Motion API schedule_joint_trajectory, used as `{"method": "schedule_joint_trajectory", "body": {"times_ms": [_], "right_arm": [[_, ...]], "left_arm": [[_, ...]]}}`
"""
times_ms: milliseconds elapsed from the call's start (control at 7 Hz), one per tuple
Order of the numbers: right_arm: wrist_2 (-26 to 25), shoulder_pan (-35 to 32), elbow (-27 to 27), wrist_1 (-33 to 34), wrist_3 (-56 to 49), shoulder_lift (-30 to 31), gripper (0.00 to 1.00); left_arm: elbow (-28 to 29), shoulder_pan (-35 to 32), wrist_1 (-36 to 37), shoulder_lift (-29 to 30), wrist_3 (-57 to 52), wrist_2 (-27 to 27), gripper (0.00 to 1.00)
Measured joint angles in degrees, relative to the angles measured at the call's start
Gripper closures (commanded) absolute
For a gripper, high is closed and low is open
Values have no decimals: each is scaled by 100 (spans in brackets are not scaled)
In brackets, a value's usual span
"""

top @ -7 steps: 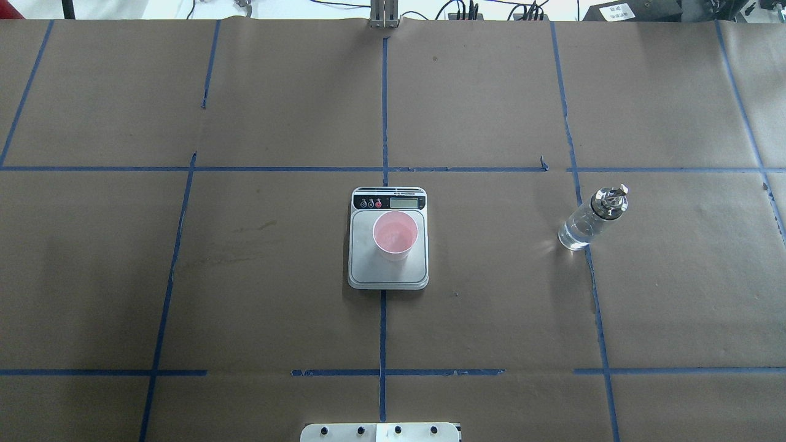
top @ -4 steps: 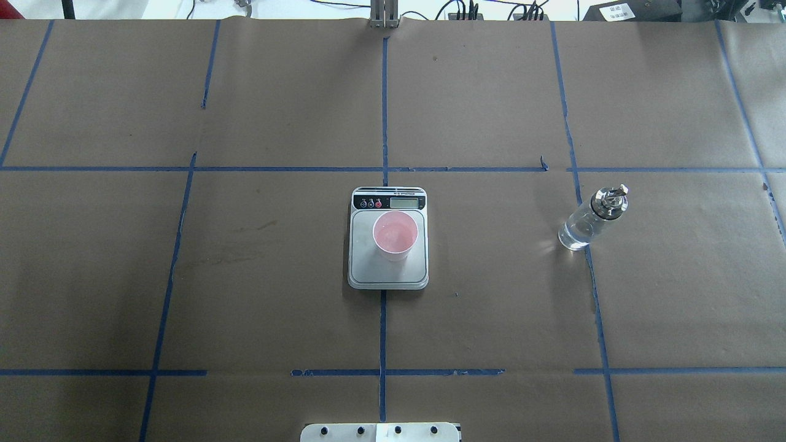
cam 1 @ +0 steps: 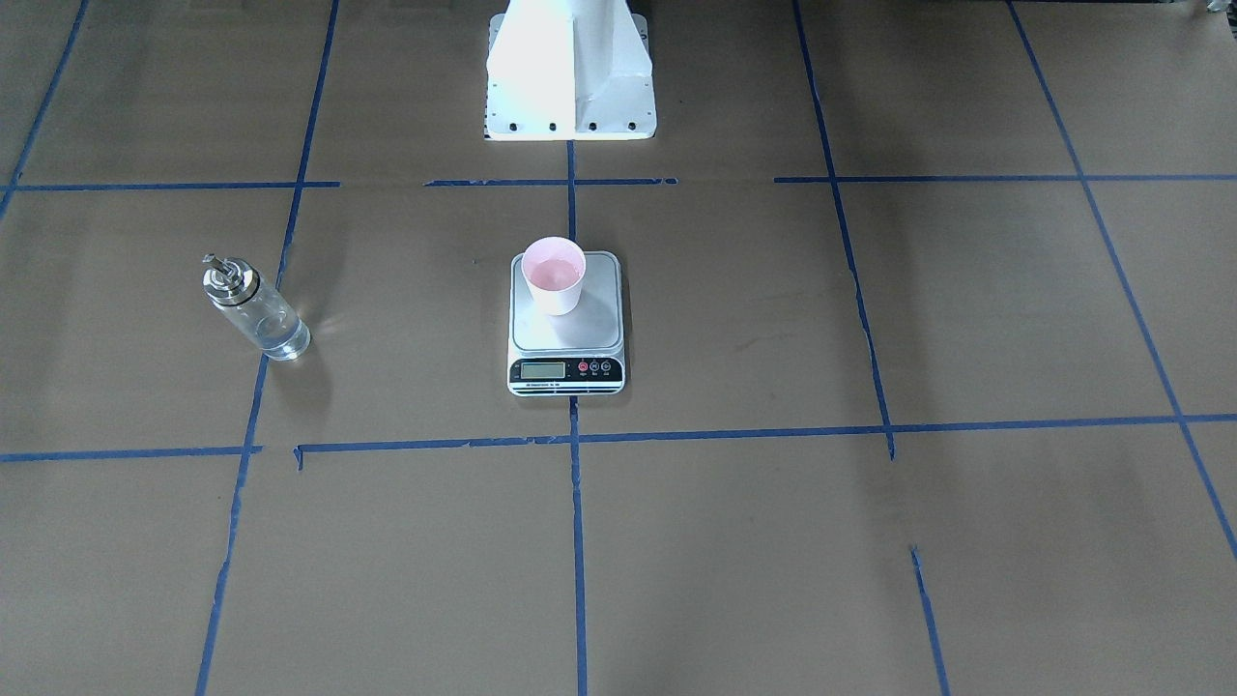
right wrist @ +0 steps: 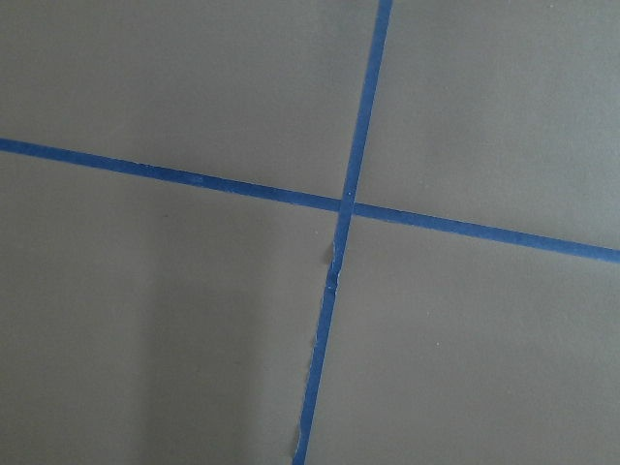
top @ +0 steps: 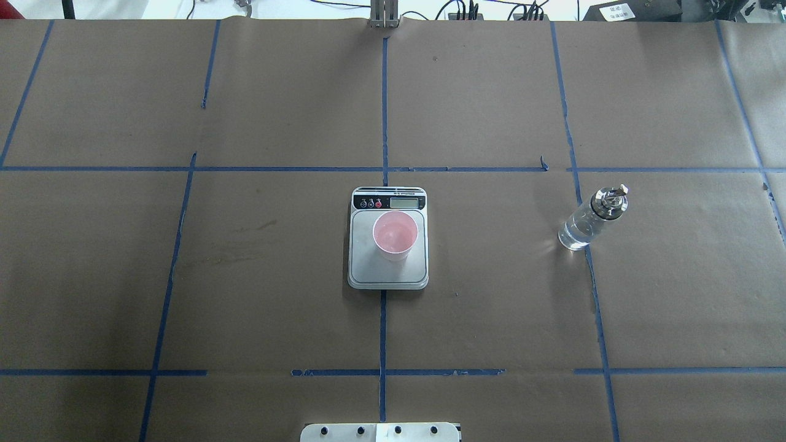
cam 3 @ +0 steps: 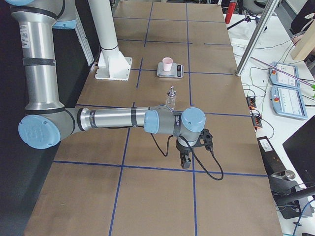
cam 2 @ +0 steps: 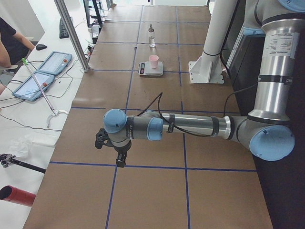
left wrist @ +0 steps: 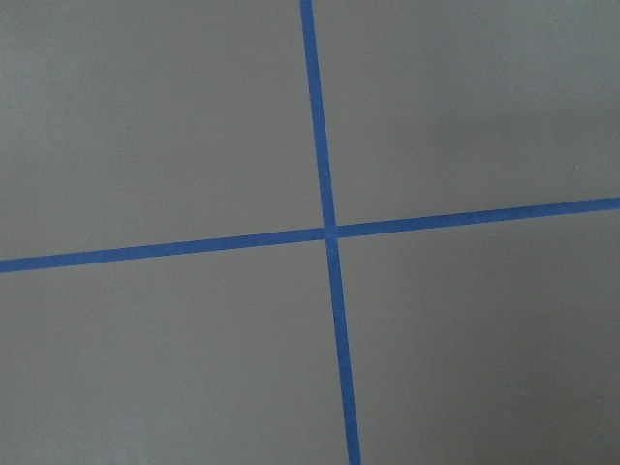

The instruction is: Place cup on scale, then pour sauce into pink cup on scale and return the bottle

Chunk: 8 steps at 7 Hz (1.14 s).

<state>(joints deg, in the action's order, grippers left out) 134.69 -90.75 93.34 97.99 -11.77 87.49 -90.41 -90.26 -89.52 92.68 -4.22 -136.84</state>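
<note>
Cup (top: 395, 233) sits on scale (top: 388, 274), bottle (top: 586, 221) stands at its 3 o'clock overhead, so work looks finished; left fingers (cam 2: 121, 161) and right fingers (cam 3: 186, 161) are released.

Scale (top: 388, 274) sits mid-surface (top: 245, 294), display strip toward the far edge. Cup (top: 395, 235) is upright on its platform, nearer the display end. Bottle (top: 586, 224) is upright, well apart toward the right edge, its base touching a blue tape line (top: 594, 294); clear sauce (top: 573, 237) inside.
</note>
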Motion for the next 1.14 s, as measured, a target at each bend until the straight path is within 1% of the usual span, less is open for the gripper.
{"method": "schedule_joint_trajectory", "body": {"times_ms": [857, 1143], "right_arm": [[59, -39, 126, 82, -43, 179, 0], [27, -41, 135, 151, -75, 174, 0]], "left_arm": [[0, 8, -23, -33, -17, 1, 0], [118, 8, -48, -60, -44, -2, 0]]}}
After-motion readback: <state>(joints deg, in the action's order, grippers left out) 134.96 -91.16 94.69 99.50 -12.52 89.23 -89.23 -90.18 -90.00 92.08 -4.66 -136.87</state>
